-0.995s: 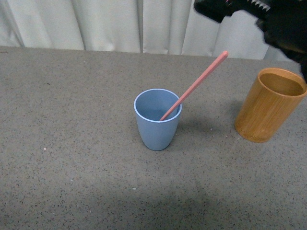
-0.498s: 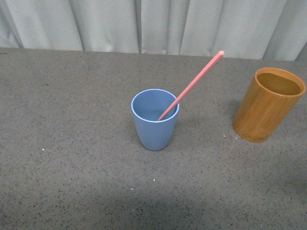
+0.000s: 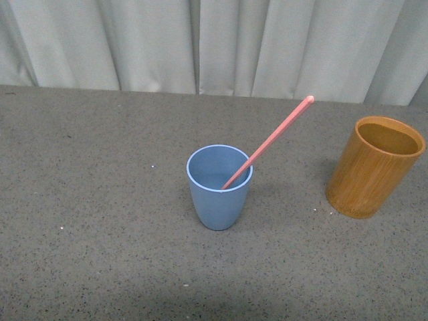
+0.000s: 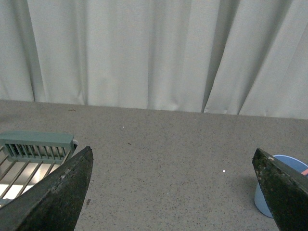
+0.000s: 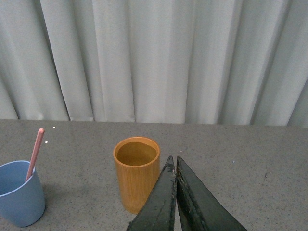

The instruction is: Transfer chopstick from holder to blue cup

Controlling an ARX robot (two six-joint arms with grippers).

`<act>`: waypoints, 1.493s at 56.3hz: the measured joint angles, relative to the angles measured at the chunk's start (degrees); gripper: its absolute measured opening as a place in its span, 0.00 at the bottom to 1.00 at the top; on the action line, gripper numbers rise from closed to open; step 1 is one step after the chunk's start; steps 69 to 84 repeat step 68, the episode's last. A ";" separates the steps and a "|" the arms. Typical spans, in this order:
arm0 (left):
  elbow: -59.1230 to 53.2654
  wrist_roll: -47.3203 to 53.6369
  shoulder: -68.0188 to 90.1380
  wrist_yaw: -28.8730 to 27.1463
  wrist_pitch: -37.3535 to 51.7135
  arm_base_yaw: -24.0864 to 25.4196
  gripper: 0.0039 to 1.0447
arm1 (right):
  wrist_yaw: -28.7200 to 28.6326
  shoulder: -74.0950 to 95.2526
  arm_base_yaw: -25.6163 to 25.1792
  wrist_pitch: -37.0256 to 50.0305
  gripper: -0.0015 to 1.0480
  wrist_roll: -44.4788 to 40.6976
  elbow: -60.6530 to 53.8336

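We see the chopstick (image 3: 269, 143), a single straight pink-coral stick, standing in the blue cup (image 3: 219, 186): its lower end sits inside the cup and it leans over the cup's rim on the side toward the holder (image 3: 374, 166), with its slightly thicker, squared top end high above the cup. About half of its length rises clear of the rim. The blue cup is a small light-blue matte tumbler with a paler thin rim, upright on the grey speckled table (image 3: 100, 234). The holder, an orange-brown bamboo-look cylinder with a thick rim and darker inside, stands upright on the table well apart from the cup, and we see nothing inside it. A pale pleated curtain (image 3: 214, 43) hangs behind the table's far edge. In our front view neither arm appears. From the left wrist view we see the left tool (image 4: 175, 185) spread wide, its two dark fingers far apart with nothing between them; the blue cup shows just beside one finger, and a grey-green slatted rack (image 4: 33, 147) lies beside the other. From the right wrist view the right tool (image 5: 174, 166) has its fingers pressed together, holding nothing, in front of the holder.
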 joint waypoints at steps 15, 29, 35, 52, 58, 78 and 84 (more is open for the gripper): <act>0.00 0.00 0.00 0.00 0.00 0.00 0.94 | 0.02 -0.02 0.00 0.00 0.59 0.00 0.00; 0.00 -0.02 0.00 0.00 0.00 0.00 0.94 | 0.02 0.00 0.00 0.00 0.93 0.09 0.00; 0.00 0.00 0.00 0.00 0.00 0.00 0.94 | 0.02 0.00 0.00 0.00 0.91 0.04 0.00; 0.00 0.00 0.00 0.00 0.00 0.00 0.94 | 0.02 -0.02 0.00 0.00 0.91 0.04 0.00; 0.00 0.00 0.00 0.00 0.00 0.00 0.94 | 0.02 -0.02 0.00 -0.02 0.91 0.04 0.00; 0.00 0.00 0.00 0.00 0.00 0.00 0.94 | 0.02 -0.02 0.00 0.00 0.91 0.07 0.00; 0.00 0.00 0.00 0.00 0.00 0.00 0.94 | 0.02 -0.02 0.00 0.00 0.91 0.07 0.00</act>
